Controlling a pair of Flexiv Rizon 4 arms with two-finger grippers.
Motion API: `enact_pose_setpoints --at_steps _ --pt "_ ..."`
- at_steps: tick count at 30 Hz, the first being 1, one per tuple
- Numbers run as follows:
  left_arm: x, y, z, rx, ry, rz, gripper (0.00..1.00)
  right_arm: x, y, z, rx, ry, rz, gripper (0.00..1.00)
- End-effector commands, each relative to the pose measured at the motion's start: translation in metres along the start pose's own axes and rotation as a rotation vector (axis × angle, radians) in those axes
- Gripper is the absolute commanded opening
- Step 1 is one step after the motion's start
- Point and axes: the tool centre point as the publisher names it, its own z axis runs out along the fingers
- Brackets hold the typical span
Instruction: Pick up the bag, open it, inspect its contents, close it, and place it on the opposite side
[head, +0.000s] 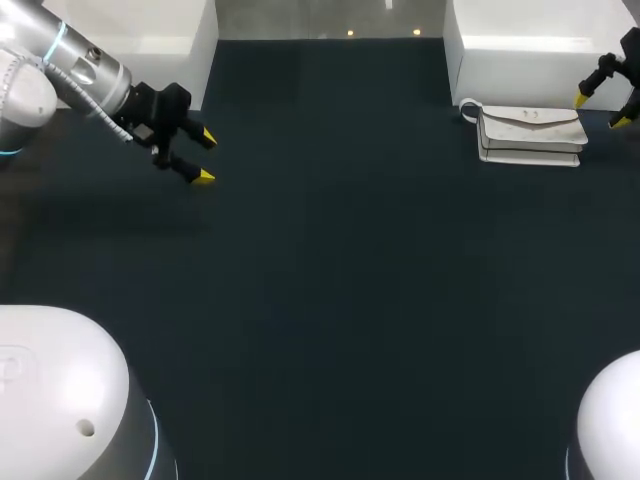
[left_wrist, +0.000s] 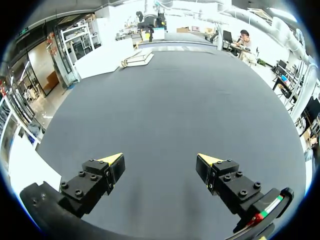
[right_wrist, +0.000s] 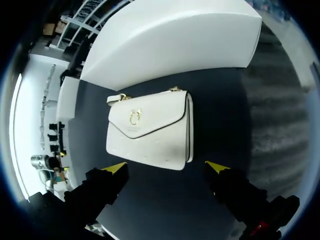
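Note:
A white handbag (head: 530, 135) with its flap shut and a gold clasp lies flat on the dark table (head: 330, 260) at the far right. My right gripper (head: 600, 110) is open just to the right of it. In the right wrist view the bag (right_wrist: 150, 130) lies ahead of the spread fingers of the right gripper (right_wrist: 167, 167), apart from both tips. My left gripper (head: 203, 157) hangs open over the table's far left with nothing in it. From the left wrist, the left gripper (left_wrist: 160, 160) faces bare table, and the bag (left_wrist: 139, 59) shows small across the table.
A white block (head: 540, 45) stands behind the bag at the back right, and another white block (head: 140, 30) at the back left. Two white robot bases (head: 60, 390) sit at the near corners.

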Motion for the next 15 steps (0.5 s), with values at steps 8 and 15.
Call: enact_pose_setpoints --at_steps 8,15 --pt "0.0 0.001 0.001 0.003 -0.002 0.001 1.0 -0.027 0.021 0.012 0.054 0.099 0.042 1.0" --pt "0.0 0.001 0.001 0.003 -0.002 0.001 1.0 -0.035 0.026 0.026 0.073 0.15 0.066 1.0"
